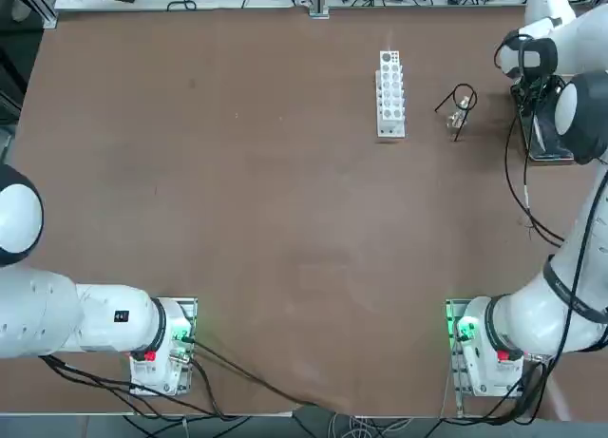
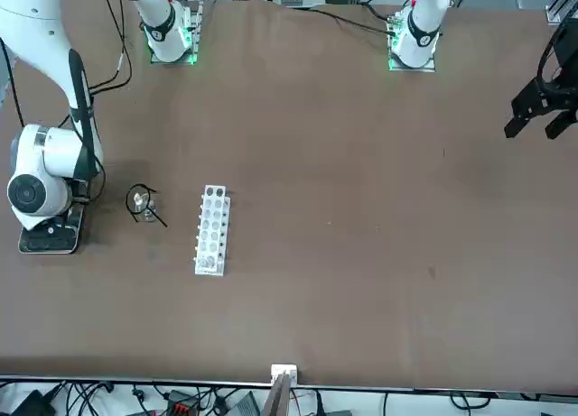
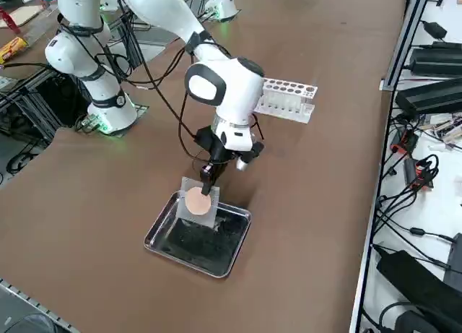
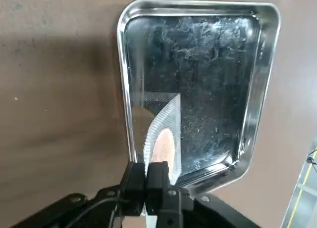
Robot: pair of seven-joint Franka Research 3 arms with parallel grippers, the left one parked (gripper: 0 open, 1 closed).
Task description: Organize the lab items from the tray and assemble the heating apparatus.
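You are looking at a broad brown worktop (image 1: 237,219), with cables and dark equipment strewn along its far edge and down the side beyond the right arm. Your right hand (image 3: 206,186) hangs low over the near end of the tray (image 3: 160,228), pointing downward, its fingers (image 4: 157,181) pressed together on one edge of the square grey mesh (image 3: 196,204). From the wrist you can see the mesh (image 4: 163,139) rising from between the fingertips, tilted up on its edge, with its tan round centre facing partly sideways. Its far corner reaches over the tray's dark, reflective bottom, close along one raised rim (image 4: 126,89). From the side, the mesh slants over the tray's rim, with the tan disc just below the fingertips; whether its lower edge touches the tray you cannot tell. Apart from the mesh, the tray's bottom shows only smudged reflections.

Away from the hand, towards the middle of the worktop, the black wire ring stand (image 1: 459,104) rests on the surface with the small clear glass burner (image 1: 460,116) inside its legs. Those two sit well apart from the tray, and the hand is not touching them. Just beyond them, farther again from the hand, lies the white test tube rack (image 1: 390,92), its rows of holes facing up. In the front camera the arm's bulky wrist covers most of the tray (image 2: 45,243), so only its dark end shows beneath the arm.
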